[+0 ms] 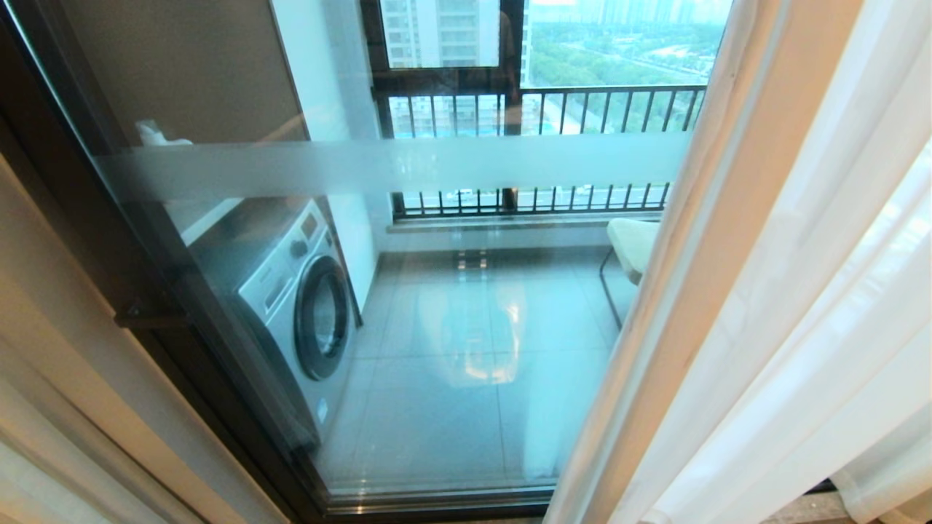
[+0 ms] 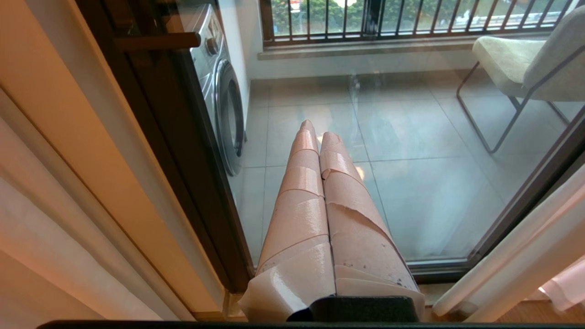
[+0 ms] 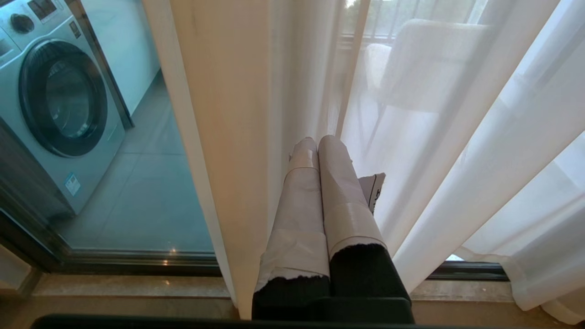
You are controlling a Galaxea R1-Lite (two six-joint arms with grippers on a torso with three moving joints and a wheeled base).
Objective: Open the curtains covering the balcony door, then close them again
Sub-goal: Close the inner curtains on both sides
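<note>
The sheer white curtains (image 1: 801, 291) hang gathered on the right, their hemmed edge (image 3: 205, 114) falling past the glass. The balcony door (image 1: 451, 349), glass with a frosted band (image 1: 393, 164) in a dark frame (image 1: 109, 218), stands uncovered in the middle. Neither gripper shows in the head view. My right gripper (image 3: 317, 139) is shut, its taped fingers (image 3: 340, 196) lying against the curtain folds (image 3: 457, 137) with no fabric between them. My left gripper (image 2: 318, 130) is shut and empty, pointing at the bare glass (image 2: 411, 183) beside the door frame (image 2: 183, 160).
Behind the glass are a washing machine (image 1: 291, 291) on the left, a pale chair (image 1: 632, 244) on the right and a black-barred railing (image 1: 539, 109). A dark handle bar (image 2: 157, 41) sticks out from the frame. A stone sill (image 3: 137, 285) runs along the door's foot.
</note>
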